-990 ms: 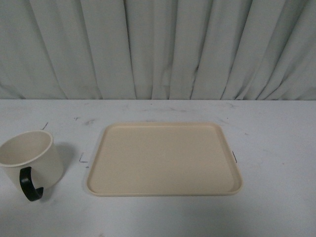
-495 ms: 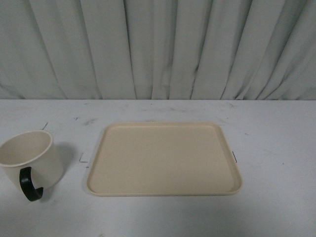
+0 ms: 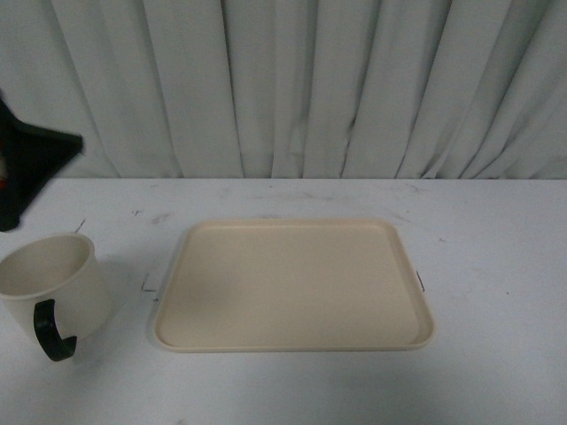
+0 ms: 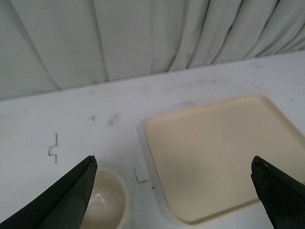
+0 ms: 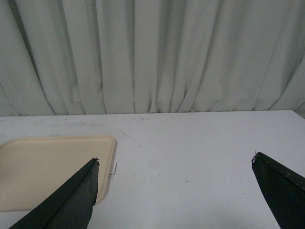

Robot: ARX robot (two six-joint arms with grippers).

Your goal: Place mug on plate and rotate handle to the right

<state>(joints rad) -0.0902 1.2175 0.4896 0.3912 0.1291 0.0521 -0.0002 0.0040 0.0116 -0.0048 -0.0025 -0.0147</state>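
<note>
The cream-white mug (image 3: 55, 285) stands upright on the white table, left of the plate, with its black handle (image 3: 50, 331) facing the front. The smiley face does not show. The beige plate (image 3: 292, 285) lies in the middle with nothing on it. A dark part of my left arm (image 3: 27, 168) hangs above and behind the mug. My left gripper (image 4: 172, 161) is open and empty, high over the mug (image 4: 107, 202) and the plate's near edge (image 4: 224, 152). My right gripper (image 5: 175, 157) is open and empty over bare table beside the plate (image 5: 47, 167).
A grey-white curtain (image 3: 292, 88) hangs along the far edge of the table. Small dark marks (image 3: 149, 285) sit on the tabletop at both sides of the plate.
A dark part of my left arm has come into the front view at the upper left. The mug and the plate have not moved.
</note>
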